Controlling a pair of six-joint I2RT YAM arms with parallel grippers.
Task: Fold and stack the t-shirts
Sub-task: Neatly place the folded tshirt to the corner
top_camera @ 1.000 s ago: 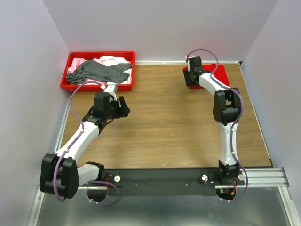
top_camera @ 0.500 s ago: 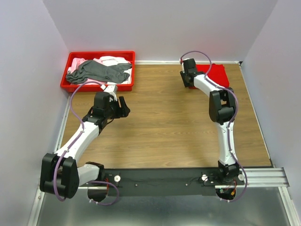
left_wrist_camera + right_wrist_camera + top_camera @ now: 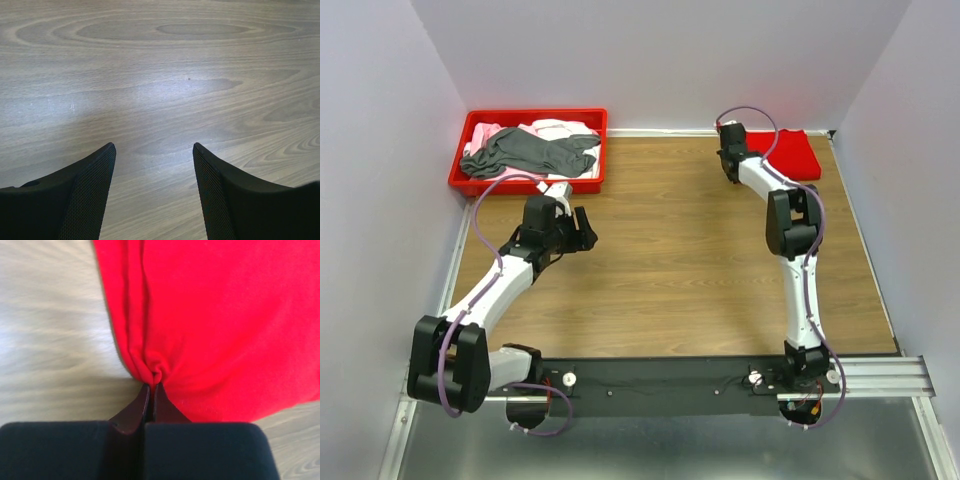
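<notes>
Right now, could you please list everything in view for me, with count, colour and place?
Table: one, brown wood grain, under everything.
Tray: one, red plastic, far left corner of the table.
Grey t-shirt: one, dark grey, crumpled on top in the tray.
Pale cloth: count unclear, pink and white, in the tray beneath the grey t-shirt.
Red t-shirt: one, bright red, far right corner of the table, an edge bunched.
Left pincer: one, black, open above bare table near the tray.
Right pincer: one, black, shut on the red t-shirt's edge.
</notes>
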